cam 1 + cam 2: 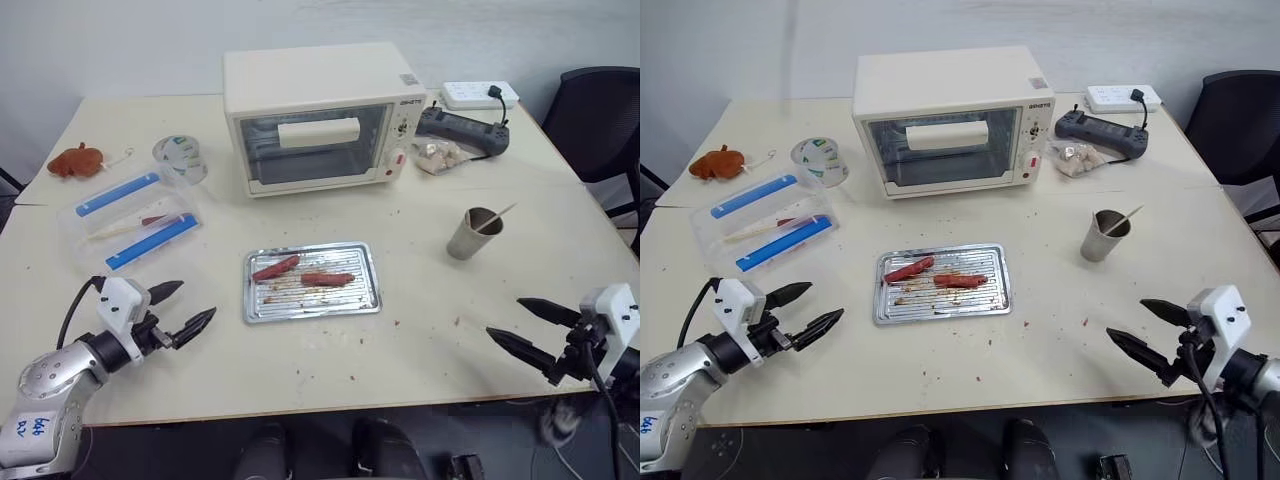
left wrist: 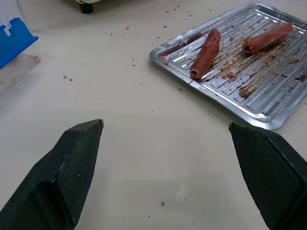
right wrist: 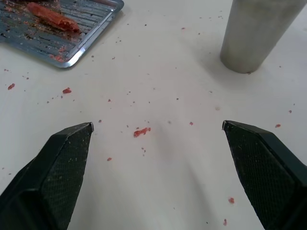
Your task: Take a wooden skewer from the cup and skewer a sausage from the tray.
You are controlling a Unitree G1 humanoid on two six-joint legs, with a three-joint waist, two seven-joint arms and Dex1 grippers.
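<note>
Wooden skewer [image 1: 496, 219] in cup [image 1: 472, 234], leaning right, tip up.

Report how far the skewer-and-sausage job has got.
Done: nothing yet. The wooden skewer stands in the cup, and both sausages, including the darker sausage, lie unpierced on the tray.
In hand: nothing. The left gripper and right gripper are open and empty near the table's front edge.
Left: take the skewer from the cup, then pierce the sausage.
</note>
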